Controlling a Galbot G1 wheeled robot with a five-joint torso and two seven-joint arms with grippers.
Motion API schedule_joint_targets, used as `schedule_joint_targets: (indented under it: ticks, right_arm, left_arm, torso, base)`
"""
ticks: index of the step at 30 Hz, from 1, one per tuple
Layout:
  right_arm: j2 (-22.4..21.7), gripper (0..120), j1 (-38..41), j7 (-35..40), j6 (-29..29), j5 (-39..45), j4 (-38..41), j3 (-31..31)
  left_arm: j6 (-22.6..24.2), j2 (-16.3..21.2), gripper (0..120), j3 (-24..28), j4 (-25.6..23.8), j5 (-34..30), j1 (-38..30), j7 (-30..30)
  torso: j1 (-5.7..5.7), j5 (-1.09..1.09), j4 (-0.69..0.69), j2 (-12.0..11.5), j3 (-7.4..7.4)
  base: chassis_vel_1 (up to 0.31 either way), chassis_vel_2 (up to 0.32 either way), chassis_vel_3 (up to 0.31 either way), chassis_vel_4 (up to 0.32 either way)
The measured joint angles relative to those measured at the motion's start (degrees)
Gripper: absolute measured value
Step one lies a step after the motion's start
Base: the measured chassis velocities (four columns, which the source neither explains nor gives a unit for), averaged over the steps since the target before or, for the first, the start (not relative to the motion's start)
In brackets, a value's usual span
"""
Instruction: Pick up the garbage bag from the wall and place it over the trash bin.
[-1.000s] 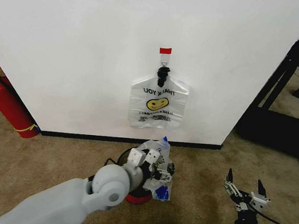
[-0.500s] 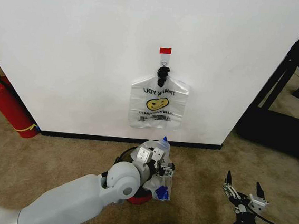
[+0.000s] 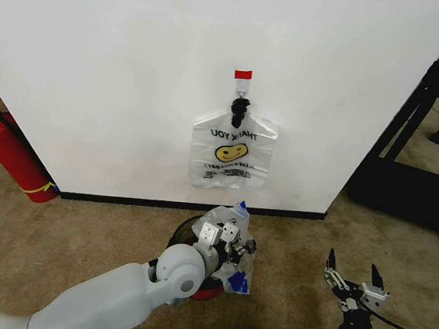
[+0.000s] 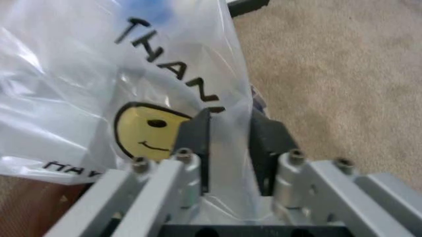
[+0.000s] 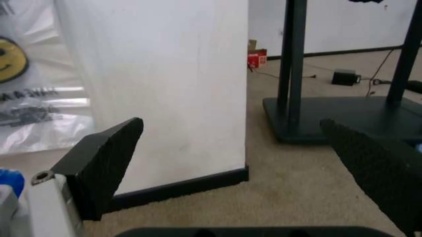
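The garbage bag, crumpled white plastic with blue patches, sits over the trash bin, a black mesh basket with a red base at the foot of the wall. My left gripper is closing on the bag beside the bin's rim. In the left wrist view the garbage bag shows its yellow smiley and black lettering, and a fold of it lies between my left gripper's closing fingers. My right gripper hangs open over the carpet at the lower right, its dark fingers spread wide.
A second smiley bag hangs from a black hook under a red tape strip. A red fire extinguisher leans at the left. A black frame stands at the right. Open carpet lies between the grippers.
My left arm has pushed forward, its elbow joint moving toward the bin, with the gripper now closing on the bag. The right gripper has sunk slightly and drifted left.
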Motion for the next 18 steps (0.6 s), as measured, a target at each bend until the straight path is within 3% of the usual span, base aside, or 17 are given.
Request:
schedule_joint_targets:
  ticks: [5,11,15,18]
  right_arm:
    - [-0.8,100,0.5,0.1,-0.7,-0.5,-0.1,-1.3]
    - [-2.3,100,1.7,0.4,-2.3,-0.8,0.5,-2.9]
    - [-6.7,100,4.6,1.1,-8.6,3.7,3.4,-8.4]
    - [-12.2,100,9.3,0.3,-19.6,10.7,6.0,-12.5]
  left_arm:
    - [0.1,1.0,0,-0.7,-1.1,-0.3,0.0,-0.1]
    - [0.2,1.8,0,-1.6,-1.6,-0.4,0.7,-0.1]
    - [0.5,3.0,0,-3.0,-3.2,-0.9,1.9,-0.2]
    - [0.6,3.3,0,-3.7,-3.6,-0.9,2.8,-0.4]
  torso:
    - [0.0,0.0,0.0,0.0,0.0]
    - [0.0,0.0,0.0,0.0,0.0]
    - [0.0,0.02,0.0,0.0,0.0]
    - [0.0,0.0,0.01,0.0,0.0]
  base:
    - [0.0,0.0,0.0,0.0]
    - [0.0,0.0,0.0,0.0]
    - [0.0,0.0,0.0,0.0]
    - [0.0,0.0,0.0,0.0]
